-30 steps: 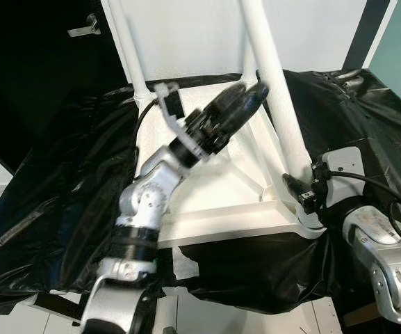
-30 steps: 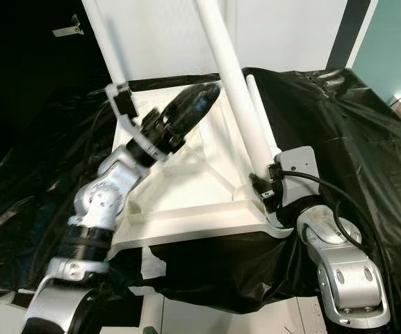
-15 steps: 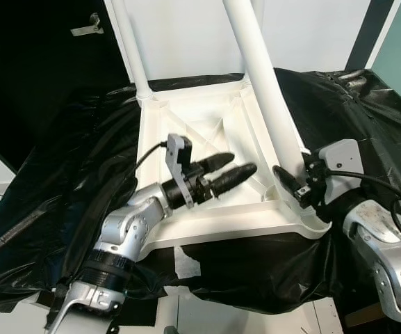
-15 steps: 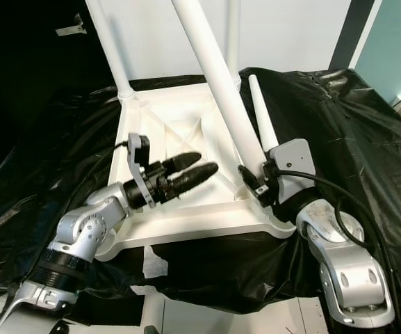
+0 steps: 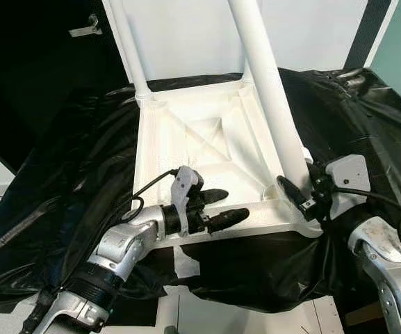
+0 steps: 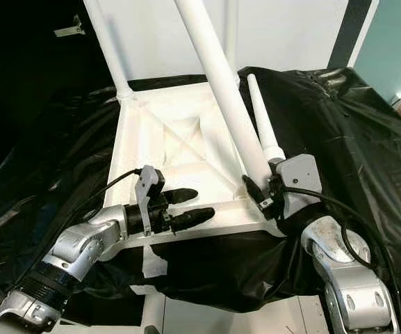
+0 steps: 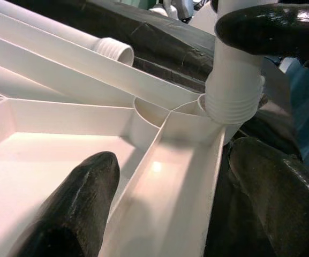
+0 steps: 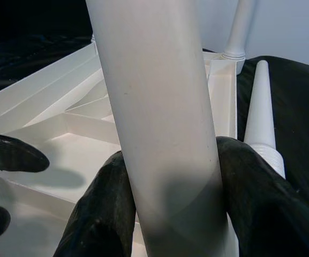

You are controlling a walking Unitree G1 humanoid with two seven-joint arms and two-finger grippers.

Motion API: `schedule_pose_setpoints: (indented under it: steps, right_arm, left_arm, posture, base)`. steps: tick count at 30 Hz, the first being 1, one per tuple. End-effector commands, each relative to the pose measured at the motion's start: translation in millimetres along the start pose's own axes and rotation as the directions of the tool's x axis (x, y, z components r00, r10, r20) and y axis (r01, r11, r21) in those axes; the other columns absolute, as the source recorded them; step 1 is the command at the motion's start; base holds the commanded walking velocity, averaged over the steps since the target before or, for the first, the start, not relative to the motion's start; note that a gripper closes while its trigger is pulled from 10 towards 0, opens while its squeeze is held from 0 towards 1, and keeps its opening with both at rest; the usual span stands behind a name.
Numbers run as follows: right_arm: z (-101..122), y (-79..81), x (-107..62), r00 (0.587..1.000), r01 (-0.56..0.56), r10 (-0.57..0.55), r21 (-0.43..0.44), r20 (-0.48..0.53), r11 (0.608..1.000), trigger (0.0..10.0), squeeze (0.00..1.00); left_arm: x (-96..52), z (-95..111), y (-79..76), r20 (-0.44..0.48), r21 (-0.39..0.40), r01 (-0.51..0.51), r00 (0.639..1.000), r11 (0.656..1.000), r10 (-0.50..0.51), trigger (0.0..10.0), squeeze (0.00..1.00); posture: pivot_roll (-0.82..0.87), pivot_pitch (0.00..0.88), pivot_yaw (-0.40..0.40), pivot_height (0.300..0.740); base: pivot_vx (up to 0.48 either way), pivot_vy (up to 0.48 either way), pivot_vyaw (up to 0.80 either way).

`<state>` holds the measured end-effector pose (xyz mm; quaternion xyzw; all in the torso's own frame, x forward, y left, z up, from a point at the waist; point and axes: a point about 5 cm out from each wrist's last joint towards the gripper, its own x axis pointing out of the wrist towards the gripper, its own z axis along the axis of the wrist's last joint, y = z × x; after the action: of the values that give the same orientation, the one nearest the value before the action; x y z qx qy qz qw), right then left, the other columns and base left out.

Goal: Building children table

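Surface: black plastic sheet point(image 5: 61, 188) draped over the work surface, white wall point(image 5: 186, 35) behind it.
Children's table: white plastic table frame point(image 5: 200, 142) lies upside down on the sheet, ribbed underside facing up, in the middle of the scene.
Upright legs: one white leg point(image 5: 132, 52) stands up from the far-left corner; a thicker-looking near leg point(image 5: 266, 90) is held over the near-right corner socket and leans toward the camera.
Loose leg: a tapered white leg point(image 6: 261, 115) lies on the sheet just right of the frame, threaded end toward the near side.
Right claw point(image 8: 170, 214): its two black fingers point(image 8: 103, 209) are pressed against either side of the near leg just above its socket, pinching it.
Left claw point(image 5: 221, 209): spread, held at the frame's near edge; one finger point(image 7: 74, 203) is over the frame's inner panel, the other outside the rim, neither gripping anything.
White tape point(image 5: 184, 261): a strip sticks to the sheet below the frame's near edge.
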<state>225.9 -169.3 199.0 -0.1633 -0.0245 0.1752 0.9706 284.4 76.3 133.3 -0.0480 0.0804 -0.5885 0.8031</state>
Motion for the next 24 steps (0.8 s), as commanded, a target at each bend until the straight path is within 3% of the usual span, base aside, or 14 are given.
schedule_pose_setpoints:
  steps: [1, 3, 8, 10, 14, 18, 21, 24]
  right_arm:
    - [-1, -1.1, -2.1, 1.0, 0.014, -0.014, 0.012, 0.011, 1.0, 10.0, 0.0]
    - [-1, -1.1, -2.1, 1.0, 0.014, -0.014, 0.012, 0.011, 1.0, 10.0, 0.0]
    - [-6, -2.6, -0.6, 1.0, 0.023, -0.023, 0.021, 0.011, 1.0, 10.0, 0.0]
    - [-4, -3.5, 3.6, 0.999, 0.023, -0.023, 0.019, 0.024, 1.0, 10.0, 0.0]
    - [-4, -4.7, 5.3, 0.999, 0.024, -0.025, 0.016, 0.03, 1.0, 10.0, 0.0]
    - [-1, -5.8, 8.3, 0.999, 0.026, -0.027, 0.012, 0.044, 1.0, 10.0, 0.0]
    - [0, -5.3, 8.9, 0.998, 0.025, -0.026, 0.012, 0.049, 1.0, 10.0, 0.0]
    - [0, -3.5, 9.0, 0.998, 0.023, -0.024, 0.015, 0.053, 1.0, 10.0, 0.0]
  left_arm:
    - [-10.3, -10, -26.8, -0.048, -0.01, 0.543, 0.838, 0.84, -0.543, 10.0, 0.0]
    - [-10.3, -10, -26.8, -0.048, -0.01, 0.543, 0.838, 0.84, -0.543, 10.0, 0.0]
    - [-8.8, -20, -29.9, -0.123, 0.001, 0.55, 0.829, 0.835, -0.545, 10.0, 0.0]
    - [-6.3, -30, -30.5, -0.194, 0.009, 0.542, 0.825, 0.84, -0.531, 10.0, 0.0]
    - [-4.7, -34, -30.2, -0.229, 0.019, 0.536, 0.824, 0.844, -0.518, 10.0, 0.0]
    - [4.6, -49, -27.6, -0.317, 0.044, 0.482, 0.838, 0.875, -0.445, 10.0, 0.0]
    - [8.5, -52, -25.7, -0.334, 0.059, 0.454, 0.848, 0.889, -0.411, 10.0, 0.0]
    - [17.0, -54, -18.7, -0.339, 0.08, 0.371, 0.883, 0.925, -0.325, 10.0, 0.0]
  posture:
    - [-0.26, 0.052, 0.089, 0.74]
    - [-0.26, 0.052, 0.089, 0.74]
    - [-0.25, 0.048, 0.087, 0.74]
    - [-0.24, 0.047, 0.087, 0.74]
    - [-0.24, 0.047, 0.086, 0.74]
    - [-0.24, 0.05, 0.088, 0.74]
    - [-0.24, 0.051, 0.087, 0.74]
    - [-0.24, 0.05, 0.085, 0.74]
  base:
    - [0.0, 0.0, 0.0]
    - [0.0, 0.0, 0.0]
    - [0.0, 0.0, 0.0]
    - [0.0, 0.0, 0.0]
    - [0.0, 0.0, 0.0]
    - [0.0, 0.0, 0.0]
    - [0.0, 0.0, 0.0]
    - [0.0, 0.0, 0.0]
